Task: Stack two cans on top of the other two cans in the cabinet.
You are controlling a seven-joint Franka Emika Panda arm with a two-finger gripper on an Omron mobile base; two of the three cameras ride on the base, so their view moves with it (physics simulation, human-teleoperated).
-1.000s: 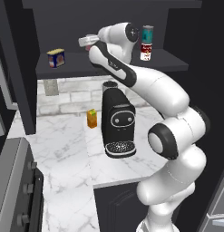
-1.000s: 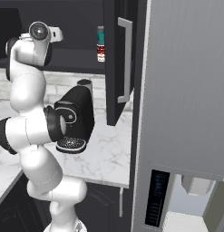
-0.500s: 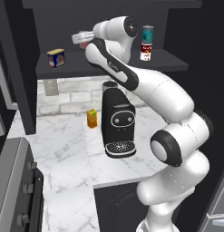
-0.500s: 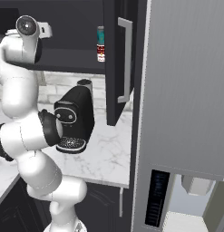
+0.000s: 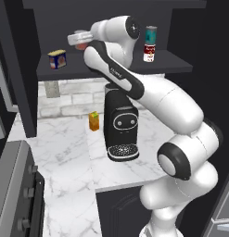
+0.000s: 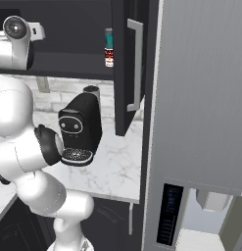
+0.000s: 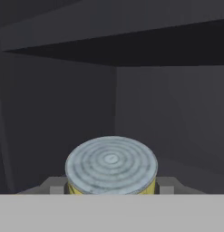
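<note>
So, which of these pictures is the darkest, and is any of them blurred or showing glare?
Hand view: dim and a little soft; the silver top of the small can is the brightest part. Left base view: sharp, even light, yet the cabinet interior stays dark. Right base view: sharp, no glare, with the marble counter bright.

Small red-orange can [image 5: 81, 45] at gripper [image 5: 77, 40], right of squat blue tin [image 5: 57, 59] on cabinet [image 5: 106, 71] shelf: mostly covered by hand, fingers not distinguishable, grip unclear. In hand view, can [image 7: 111, 166] lower body cut off at bottom; only ringed silver lid and yellow strip visible. Teal can [image 6: 108, 38] atop red-and-white can [image 6: 108, 57]: right sides hidden behind cabinet door in right base view. Labels too small to read.
</note>
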